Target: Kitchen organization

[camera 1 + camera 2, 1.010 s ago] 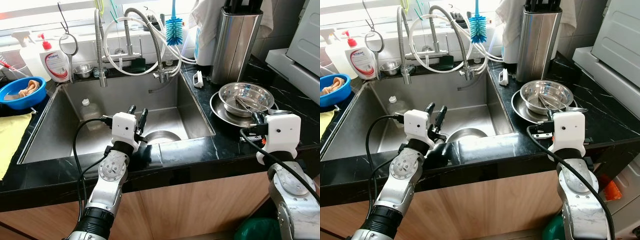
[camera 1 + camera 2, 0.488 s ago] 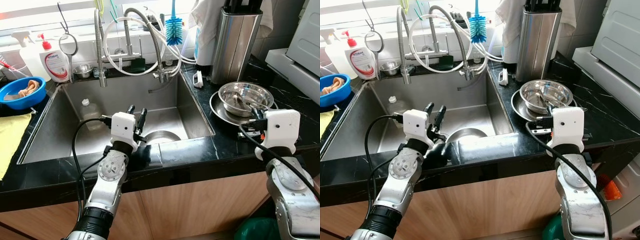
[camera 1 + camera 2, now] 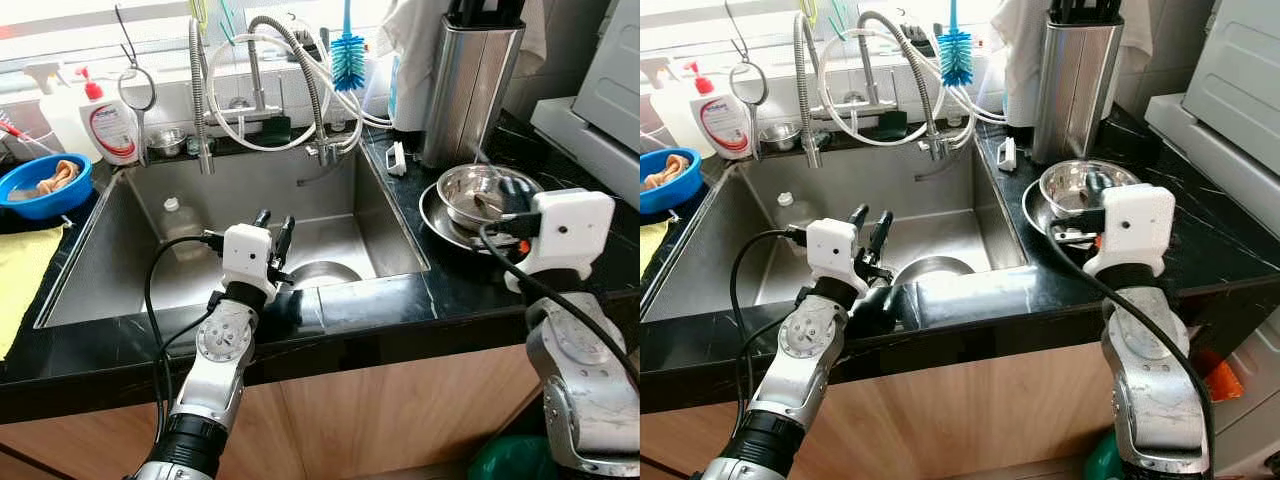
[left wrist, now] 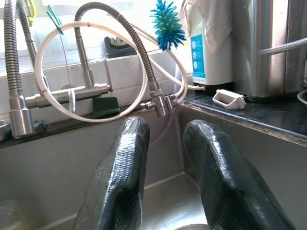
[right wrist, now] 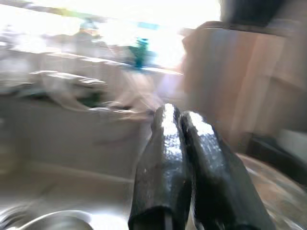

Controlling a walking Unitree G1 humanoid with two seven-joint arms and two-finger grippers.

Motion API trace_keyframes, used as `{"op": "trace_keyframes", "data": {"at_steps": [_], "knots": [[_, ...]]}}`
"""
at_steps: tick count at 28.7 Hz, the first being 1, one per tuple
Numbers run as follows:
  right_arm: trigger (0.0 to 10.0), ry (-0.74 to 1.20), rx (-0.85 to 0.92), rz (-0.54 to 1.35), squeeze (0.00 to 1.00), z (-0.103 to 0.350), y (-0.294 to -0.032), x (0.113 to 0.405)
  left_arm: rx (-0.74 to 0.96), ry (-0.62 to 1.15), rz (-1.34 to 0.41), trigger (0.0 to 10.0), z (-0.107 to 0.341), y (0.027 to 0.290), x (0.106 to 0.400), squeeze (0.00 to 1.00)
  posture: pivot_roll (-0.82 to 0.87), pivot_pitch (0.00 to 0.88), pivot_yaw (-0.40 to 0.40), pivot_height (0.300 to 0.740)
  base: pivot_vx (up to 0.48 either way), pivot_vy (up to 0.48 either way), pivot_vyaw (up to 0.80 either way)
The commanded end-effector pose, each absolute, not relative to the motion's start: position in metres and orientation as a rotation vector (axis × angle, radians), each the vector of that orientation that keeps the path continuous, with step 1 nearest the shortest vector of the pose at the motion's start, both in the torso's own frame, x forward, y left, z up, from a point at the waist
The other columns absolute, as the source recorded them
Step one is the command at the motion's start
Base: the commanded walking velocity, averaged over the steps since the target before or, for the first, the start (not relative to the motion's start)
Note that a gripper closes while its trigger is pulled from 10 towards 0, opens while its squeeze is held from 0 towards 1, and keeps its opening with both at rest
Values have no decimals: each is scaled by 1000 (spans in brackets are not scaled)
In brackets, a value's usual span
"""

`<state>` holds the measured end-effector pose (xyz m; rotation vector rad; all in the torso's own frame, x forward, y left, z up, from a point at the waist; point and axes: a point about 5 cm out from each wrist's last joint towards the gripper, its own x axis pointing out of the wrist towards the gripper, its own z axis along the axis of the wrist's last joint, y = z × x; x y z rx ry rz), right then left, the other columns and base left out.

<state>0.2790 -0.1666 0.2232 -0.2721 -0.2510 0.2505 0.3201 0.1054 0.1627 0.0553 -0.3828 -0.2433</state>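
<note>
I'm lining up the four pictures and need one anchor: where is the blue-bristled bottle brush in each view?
Left eye view: blue bottle brush at top centre, above the hose faucet.
Right eye view: top centre, right of the same faucet.
Left wrist view: upper middle, beyond the left gripper.
Right wrist view: a blurred teal blob, probably the brush.
Shared landmark: the faucet.
</note>
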Motion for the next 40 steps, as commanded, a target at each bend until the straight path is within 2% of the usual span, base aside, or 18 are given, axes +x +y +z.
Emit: {"op": "trace_keyframes", "data": {"at_steps": [1, 8, 12, 16, 21, 25, 29, 38, 40], "knots": [[10000, -293, -283, 383, 0, 232, -151, 277, 61, -391, -245, 10000, 164, 105, 321, 0, -200, 0, 62, 740, 0, 0, 0], [10000, -256, -216, 497, 0, 230, -144, 291, 60, -393, -236, 10000, 165, 106, 323, 0, -194, 0, 59, 740, 0, 0, 0], [10000, -182, -226, 465, 0, 212, -152, 311, 63, -395, -228, 10000, 166, 108, 323, 0, -180, 0, 56, 740, 0, 0, 0], [10000, -167, -195, 528, 0, 208, -150, 317, 68, -405, -212, 10000, 169, 112, 324, 0, -174, 0, 52, 740, 0, 0, 0], [10000, -167, -167, 520, 0, 206, -151, 328, 73, -406, -195, 10000, 170, 116, 324, 0, -166, 0, 50, 740, 0, 0, 0], [10000, -173, -121, 524, 0, 207, -149, 337, 104, -403, -155, 10000, 170, 131, 327, 0, -165, 0, 48, 740, 0, 0, 0], [10000, -113, -160, 541, 0, 192, -146, 340, 128, -414, -126, 10000, 174, 143, 329, 0, -149, 0, 42, 740, 0, 0, 0], [10000, -92, -110, 518, 0, 186, -148, 345, 117, -407, -141, 10000, 171, 136, 328, 0, -158, 0, 45, 740, 0, 0, 0], [10000, -23, -110, 480, 0, 176, -152, 349, 113, -410, -147, 10000, 172, 134, 328, 0, -162, 0, 46, 740, 0, 0, 0]]}}
